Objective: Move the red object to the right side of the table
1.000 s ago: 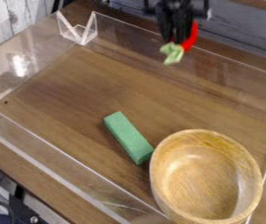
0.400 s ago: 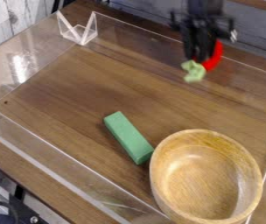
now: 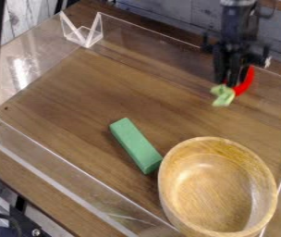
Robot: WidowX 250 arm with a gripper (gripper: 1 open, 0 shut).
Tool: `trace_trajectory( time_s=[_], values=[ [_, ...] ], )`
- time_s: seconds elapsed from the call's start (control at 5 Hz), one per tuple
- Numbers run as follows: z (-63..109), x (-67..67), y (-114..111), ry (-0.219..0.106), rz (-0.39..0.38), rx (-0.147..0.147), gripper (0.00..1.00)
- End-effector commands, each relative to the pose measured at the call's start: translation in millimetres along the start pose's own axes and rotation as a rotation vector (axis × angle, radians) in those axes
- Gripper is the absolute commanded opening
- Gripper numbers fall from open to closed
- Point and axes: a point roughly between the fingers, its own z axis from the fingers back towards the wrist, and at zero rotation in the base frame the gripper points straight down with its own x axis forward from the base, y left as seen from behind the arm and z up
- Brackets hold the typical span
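Observation:
The red object (image 3: 243, 81), a small glossy toy with a light-green leafy end (image 3: 222, 93), hangs tilted just above the dark wood table (image 3: 93, 88) near its far right side. My gripper (image 3: 237, 76) comes down from above, shut on the red object, its dark fingers covering the upper part of the toy. The leafy end pokes out below and to the left of the fingers.
A green rectangular block (image 3: 137, 144) lies near the middle front. A large wooden bowl (image 3: 221, 190) fills the front right corner. Low clear acrylic walls (image 3: 38, 51) ring the tabletop, with a folded clear piece (image 3: 81, 31) at the back left.
My gripper has carried the red object to the right and downward, from the back middle toward the right side, closer to the tabletop. Block and bowl have not moved.

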Motion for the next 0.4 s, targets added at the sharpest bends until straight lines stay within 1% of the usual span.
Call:
trace_trajectory(
  time_s=[0.0, 0.2],
  values=[
    [38.4, -6.0, -4.6, -0.113, 0.064, -0.004, 0.00],
    [39.2, -19.5, 0.9, -0.119, 0.111, -0.015, 0.00]
  ],
)
